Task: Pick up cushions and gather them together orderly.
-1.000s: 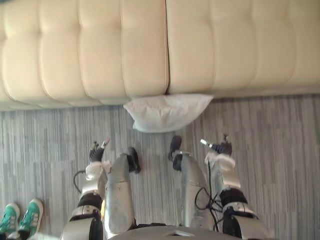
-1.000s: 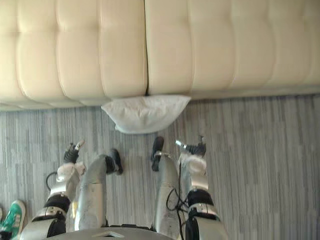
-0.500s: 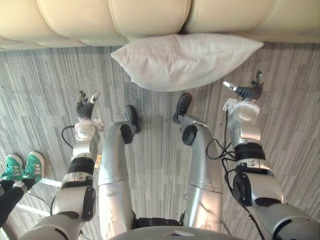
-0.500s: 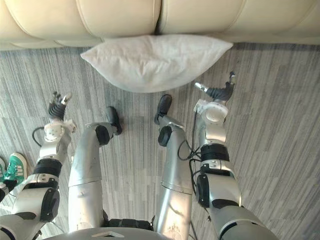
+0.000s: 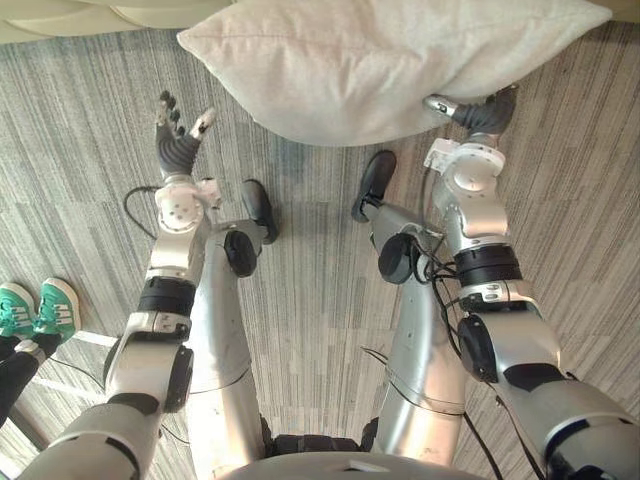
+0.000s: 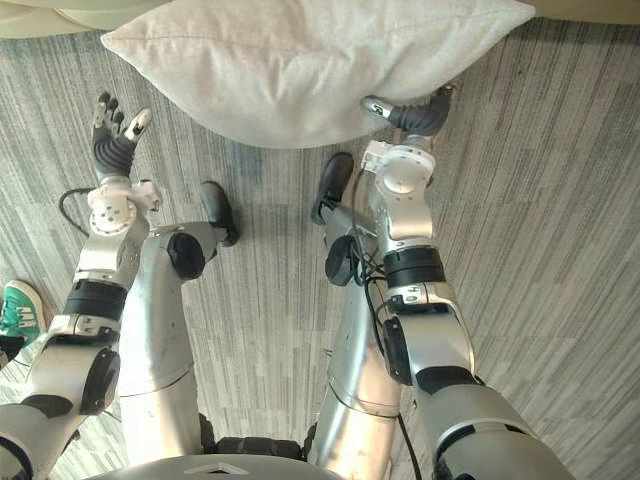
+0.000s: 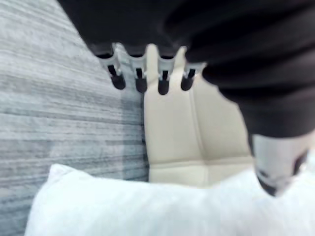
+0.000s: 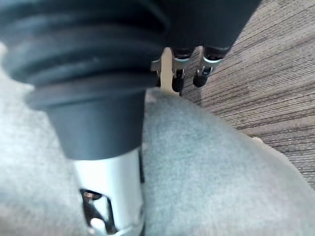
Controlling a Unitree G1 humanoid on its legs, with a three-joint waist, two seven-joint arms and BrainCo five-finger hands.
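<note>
Fingers straight and spread, the left hand (image 5: 178, 150) is held wide open above the grey striped floor (image 5: 90, 200) with its thumb angled away from the rest. It holds nothing and touches nothing. On its thumb side, near but apart from it, lies the white cushion (image 5: 380, 60). The cushion is plump and resting on the floor, with its far edge against the base of the cream sofa (image 7: 172, 132). In the left wrist view the dark fingertips stand in an even row. The sofa's base shows beyond them, and the cushion's corner lies below the palm with open air in between.

The right hand (image 5: 478, 115) is up against the cushion's near edge at the other end. It too is open. Its thumb reaches sideways over the top of the cushion's near edge and its fingers point ahead past the corner. In the right wrist view the thumb lies close against the cloth, which bulges up into the gap between thumb and fingers. The fingertips (image 8: 177, 82) stay straight over the floor beyond the cushion's edge, not curled round it. I cannot tell whether they press the cloth.

Behind the left hand, well apart from it, a person's green shoes (image 5: 35, 310) stand on the floor.
</note>
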